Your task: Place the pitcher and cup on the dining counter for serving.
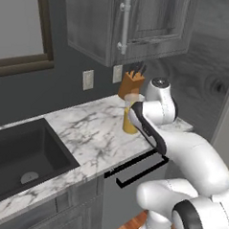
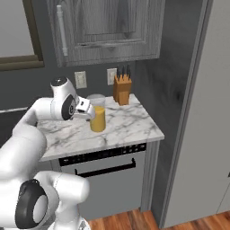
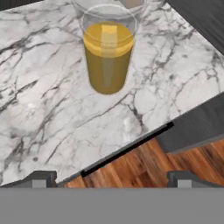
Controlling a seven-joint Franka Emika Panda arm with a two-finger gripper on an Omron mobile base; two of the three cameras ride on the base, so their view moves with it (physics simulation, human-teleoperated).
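1. The gripper [image 3: 111,177] hangs with its jaws spread wide and nothing between them; in the hand view the two dark finger tips sit far apart at the bottom, short of the counter's front edge.
2. The pitcher [image 3: 108,52], a clear glass vessel partly filled with orange-yellow liquid, stands upright ahead of the hand on the marble counter [image 3: 39,100], well apart from the finger tips.
3. The step in hand appears to be the reach for the pitcher. Done well, it would mean advancing level until the glass sits between the fingers, then closing on the mid-wall rather than the rim, keeping it upright so the liquid does not spill.
4. In the right base view the pitcher [image 2: 97,117] is just beside the wrist; a wooden knife block [image 2: 122,89] stands behind it by the wall, close enough to call for care.
5. Beyond lie a black sink [image 1: 17,158] to the left, grey wall cabinets [image 1: 126,26] overhead, a dishwasher front [image 2: 108,179] under the counter, and wood flooring.
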